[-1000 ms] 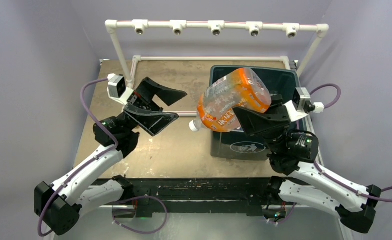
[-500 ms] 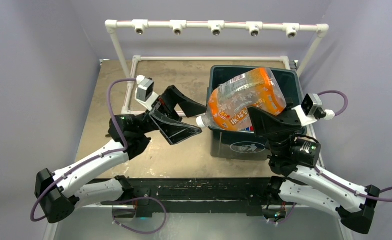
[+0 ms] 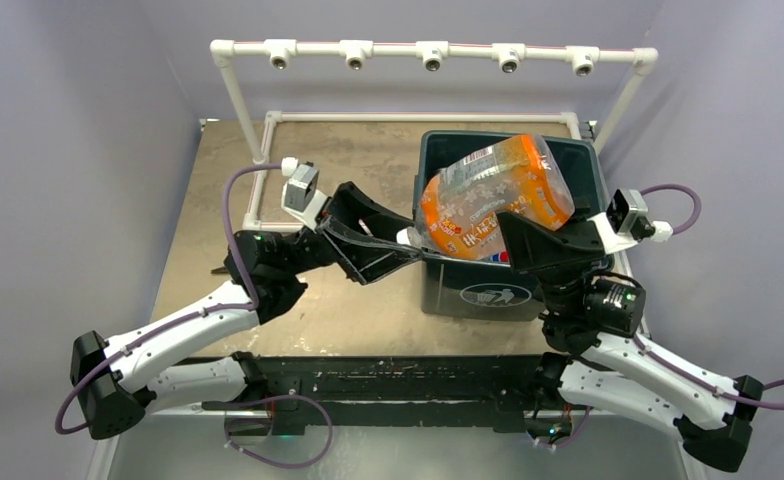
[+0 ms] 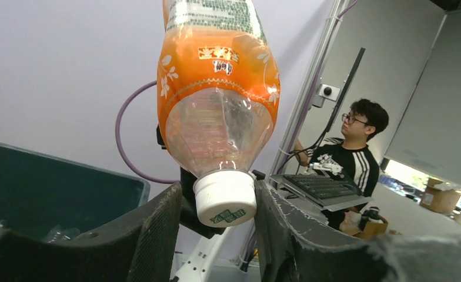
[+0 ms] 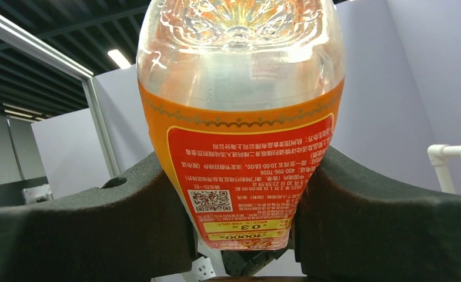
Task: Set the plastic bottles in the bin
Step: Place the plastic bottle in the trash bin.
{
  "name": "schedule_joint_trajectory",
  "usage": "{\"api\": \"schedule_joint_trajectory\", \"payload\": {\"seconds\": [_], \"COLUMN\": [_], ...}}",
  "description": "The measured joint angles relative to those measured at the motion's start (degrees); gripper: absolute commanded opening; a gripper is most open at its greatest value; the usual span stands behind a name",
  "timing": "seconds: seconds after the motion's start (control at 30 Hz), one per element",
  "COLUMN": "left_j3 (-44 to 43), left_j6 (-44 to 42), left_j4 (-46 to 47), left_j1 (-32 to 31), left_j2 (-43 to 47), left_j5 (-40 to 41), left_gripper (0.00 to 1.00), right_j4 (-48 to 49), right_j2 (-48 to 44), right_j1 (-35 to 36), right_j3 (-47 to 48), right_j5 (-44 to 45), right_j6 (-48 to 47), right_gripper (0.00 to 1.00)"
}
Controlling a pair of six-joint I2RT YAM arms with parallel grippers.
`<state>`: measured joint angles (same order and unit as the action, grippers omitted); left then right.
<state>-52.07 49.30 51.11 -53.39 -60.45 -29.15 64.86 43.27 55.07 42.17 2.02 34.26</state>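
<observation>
- The right gripper [image 3: 516, 232] holds an orange-labelled plastic bottle [image 3: 488, 195] across its body, fingers pressed on the red label, above the dark green bin [image 3: 468, 295] at the far right corner of the surface [image 3: 348, 160].
- The left gripper [image 3: 408, 240] reaches across, fingers parted either side of the bottle's white cap [image 4: 225, 198], apparently not clamped on it.
- The cap end overhangs the bin's left rim, so a drop from here looks likely to clip that rim.
- The sound course: close the left fingers on the cap, open the right fingers, then carry the bottle further over the bin's middle and open the left fingers.
</observation>
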Motion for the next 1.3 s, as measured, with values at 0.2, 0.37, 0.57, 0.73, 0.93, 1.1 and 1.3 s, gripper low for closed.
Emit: {"api": "schedule_joint_trajectory", "payload": {"seconds": [0.2, 0.37, 0.57, 0.73, 0.93, 1.1, 1.3], "left_j3": [0.0, 0.0, -0.5, -1.0, -1.1, -1.1, -8.6], "left_j6": [-1.9, -1.9, -1.9, -2.1, -3.7, -5.5, -14.9], "left_j4": [-0.5, -0.6, 0.2, 0.0, -0.3, -1.8, -16.3], "left_j1": [0.0, 0.0, -1.2, -2.4, -3.3, -3.4, -4.0], "left_j2": [0.7, 0.5, -1.0, -2.2, -2.2, -1.9, -1.3], "left_j5": [2.2, 2.6, 2.4, 2.4, 2.7, 3.9, 7.4], "left_gripper": [0.62, 0.48, 0.53, 0.35, 0.00, 0.00, 0.00], "right_j4": [-2.5, -3.6, -4.4, -4.8, -6.1, -12.3, -38.8], "right_j2": [-2.2, -3.7, -3.8, -4.0, -4.7, -6.6, -8.9], "right_j1": [0.0, 0.0, 0.0, 0.0, 0.0, 0.0, 0.0], "right_j3": [-0.5, -0.5, -0.5, -0.5, -0.5, 0.5, 13.7], "right_j5": [0.0, 0.2, 0.7, 0.7, 1.0, 1.3, 6.5], "right_j6": [-0.9, -1.8, -2.4, -2.5, -3.3, -4.1, -9.7], "right_gripper": [0.17, 0.17, 0.17, 0.18, 0.46, 0.99, 0.99]}}
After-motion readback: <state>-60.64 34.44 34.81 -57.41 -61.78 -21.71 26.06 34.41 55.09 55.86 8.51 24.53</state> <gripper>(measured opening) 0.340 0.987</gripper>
